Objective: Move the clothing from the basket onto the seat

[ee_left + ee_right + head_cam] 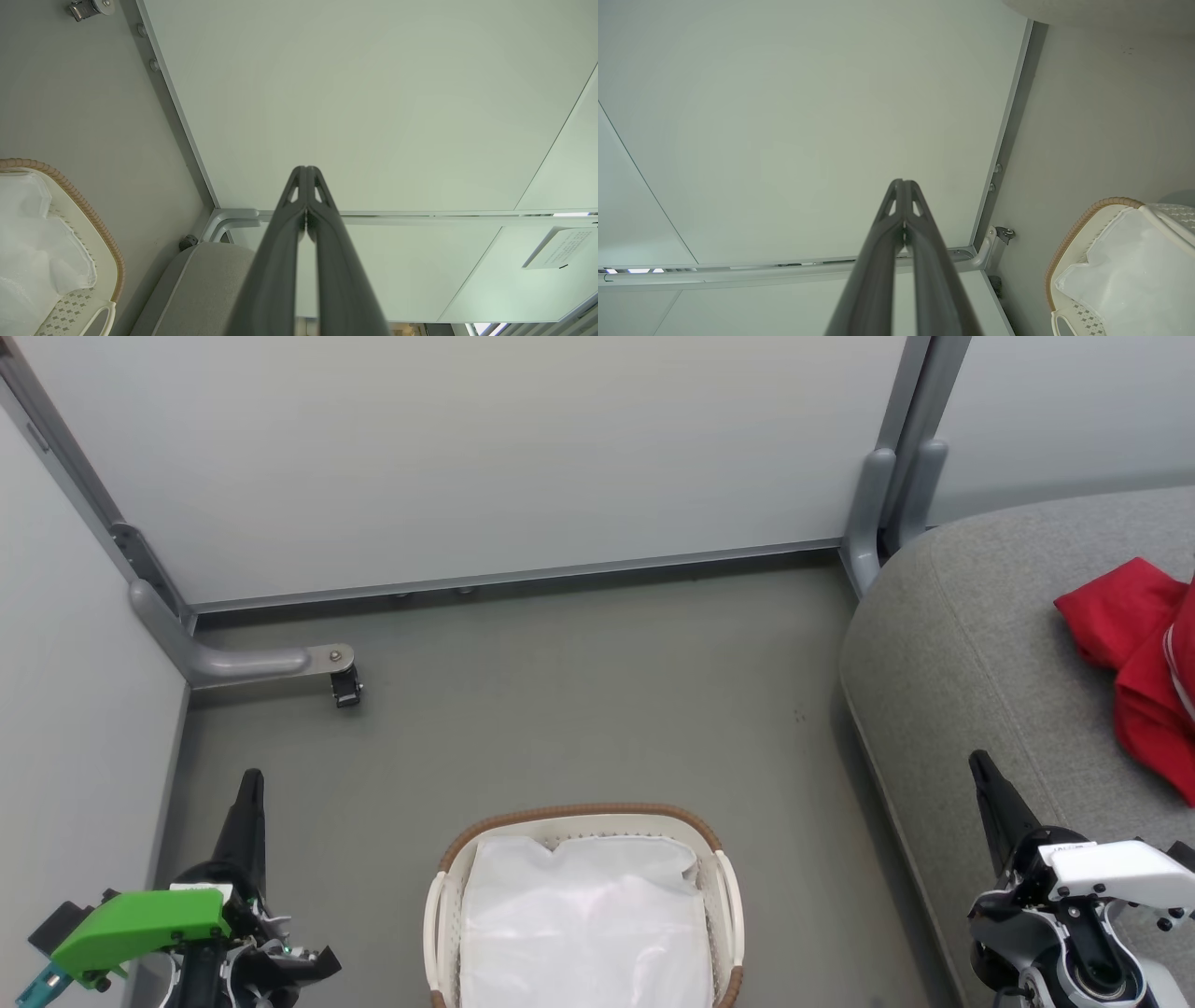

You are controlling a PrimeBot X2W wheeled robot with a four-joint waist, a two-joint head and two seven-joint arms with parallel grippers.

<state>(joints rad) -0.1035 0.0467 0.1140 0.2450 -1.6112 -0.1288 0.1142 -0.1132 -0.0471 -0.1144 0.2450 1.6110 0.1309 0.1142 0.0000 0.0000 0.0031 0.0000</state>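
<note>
Because the clothing (1134,663) looks soft, light and floppy, it would bunch up and sag when lifted, so a pinch on a thick fold looks best. It lies crumpled on the seat (962,644), well apart from the basket (579,814), which holds a white sheet (583,915). The left gripper (250,782) and right gripper (978,763) are both closed on nothing.

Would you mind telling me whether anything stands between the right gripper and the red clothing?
Nothing visible does. In the head view, bare grey seat is all that lies between the right gripper and the clothing, which already rests on that seat, well apart from the basket.
</note>
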